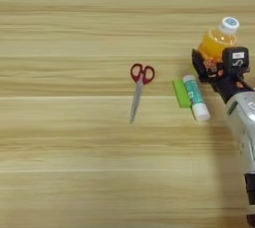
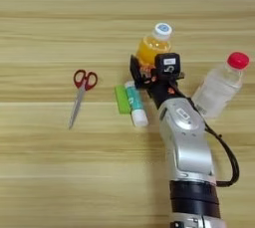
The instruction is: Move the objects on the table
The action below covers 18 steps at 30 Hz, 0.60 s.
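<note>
The tool (image 2: pixel 149 70) appears clamped around the juice bottle (image 2: pixel 151 46), whose cap points up. Keep the grip low and firm, lifting straight, clear of the glue stick (image 2: pixel 135 103) just left.

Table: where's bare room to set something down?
Open wood lies left of the red-handled scissors, across the near table, and beyond the orange-juice bottle. Crowded: green block, glue stick, right gripper and clear bottle.
</note>
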Tool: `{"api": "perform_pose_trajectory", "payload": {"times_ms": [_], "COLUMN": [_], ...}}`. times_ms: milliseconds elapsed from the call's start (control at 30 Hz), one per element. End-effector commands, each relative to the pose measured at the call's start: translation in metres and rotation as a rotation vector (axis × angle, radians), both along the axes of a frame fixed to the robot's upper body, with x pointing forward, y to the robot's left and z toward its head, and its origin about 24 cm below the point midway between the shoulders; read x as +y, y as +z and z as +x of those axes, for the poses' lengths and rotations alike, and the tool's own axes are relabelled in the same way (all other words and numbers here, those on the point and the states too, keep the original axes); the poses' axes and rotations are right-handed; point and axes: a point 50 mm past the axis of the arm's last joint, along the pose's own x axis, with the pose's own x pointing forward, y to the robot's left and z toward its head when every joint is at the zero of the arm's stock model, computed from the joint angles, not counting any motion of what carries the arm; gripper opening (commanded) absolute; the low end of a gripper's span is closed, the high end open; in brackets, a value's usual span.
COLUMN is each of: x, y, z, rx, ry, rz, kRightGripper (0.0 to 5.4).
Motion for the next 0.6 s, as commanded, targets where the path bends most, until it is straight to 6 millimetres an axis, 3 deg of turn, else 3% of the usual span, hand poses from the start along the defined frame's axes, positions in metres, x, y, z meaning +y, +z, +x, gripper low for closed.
{"api": "perform_pose_trajectory", "payload": {"times_ms": [33,600], "x": [0.025,0.092], "y": [0.049,0.035], "z": [0.011,0.009], "rx": [-0.199,-0.159], "ry": [0.093,0.306], "rz": [-0.015,0.040], "kRightGripper": [3.44,3.44]}}
